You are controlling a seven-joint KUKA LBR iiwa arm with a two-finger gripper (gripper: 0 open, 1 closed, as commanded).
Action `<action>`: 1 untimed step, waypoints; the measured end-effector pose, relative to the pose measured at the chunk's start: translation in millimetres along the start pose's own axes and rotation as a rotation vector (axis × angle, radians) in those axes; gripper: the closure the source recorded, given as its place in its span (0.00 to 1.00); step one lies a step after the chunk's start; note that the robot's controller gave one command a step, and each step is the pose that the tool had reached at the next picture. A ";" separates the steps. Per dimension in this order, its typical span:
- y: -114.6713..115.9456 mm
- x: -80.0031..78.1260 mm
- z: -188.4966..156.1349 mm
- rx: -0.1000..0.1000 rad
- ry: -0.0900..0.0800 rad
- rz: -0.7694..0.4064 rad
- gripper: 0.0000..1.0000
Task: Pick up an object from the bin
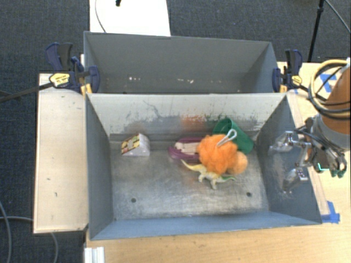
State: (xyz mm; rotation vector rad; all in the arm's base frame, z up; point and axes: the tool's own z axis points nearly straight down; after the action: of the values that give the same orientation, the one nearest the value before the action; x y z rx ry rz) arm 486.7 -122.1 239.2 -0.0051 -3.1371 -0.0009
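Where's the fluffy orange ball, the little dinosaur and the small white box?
fluffy orange ball (pixel 216 155), camera view, on its fuzzy middle.
little dinosaur (pixel 210 175), camera view, on its pale body.
small white box (pixel 137 147), camera view, on its front side.

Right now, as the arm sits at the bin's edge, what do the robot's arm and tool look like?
The silver metal tool is bare and shiny, built of angular bracket-like pieces. Behind it is a dark wrist block with a small teal-green spot. Farther up, a rounded orange cover wraps the arm, and black cables loop around it.
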 end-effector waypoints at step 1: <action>0.6 -1.7 -3.7 0.001 -0.008 -0.005 0.00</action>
State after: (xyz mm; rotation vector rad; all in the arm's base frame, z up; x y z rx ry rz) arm 488.4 -121.5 242.9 0.0023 -3.1449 0.0011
